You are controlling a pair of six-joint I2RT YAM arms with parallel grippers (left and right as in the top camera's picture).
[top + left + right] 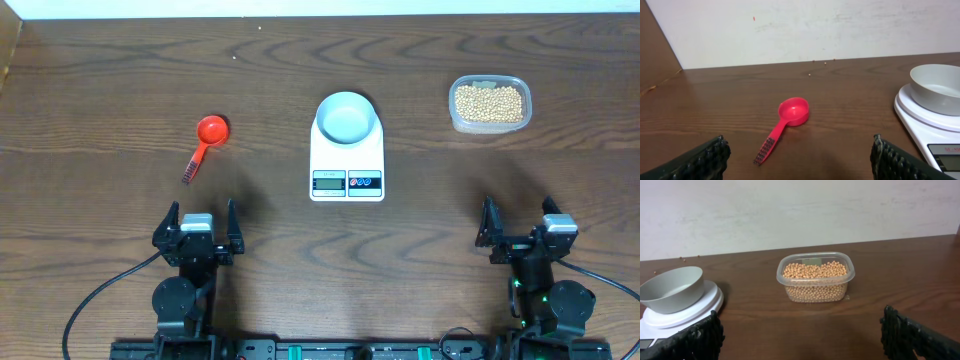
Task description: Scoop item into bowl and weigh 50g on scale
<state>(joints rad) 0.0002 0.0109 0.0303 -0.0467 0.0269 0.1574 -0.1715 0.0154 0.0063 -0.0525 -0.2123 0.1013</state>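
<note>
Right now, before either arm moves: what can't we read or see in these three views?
- Overhead: scale display digits too small to read.
- Left wrist: display cut off by the right edge; bowl bottom hidden by its near wall.
- Right wrist: scale's display end cut off at the lower left corner.
- Red scoop: dark marking on the handle end too small in both views.

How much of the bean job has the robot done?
Only setup: the bowl sits empty on the scale. Nothing is in hand: left gripper and right gripper are open, red scoop untouched. The beans fill the tub; scooping and weighing remain.
</note>
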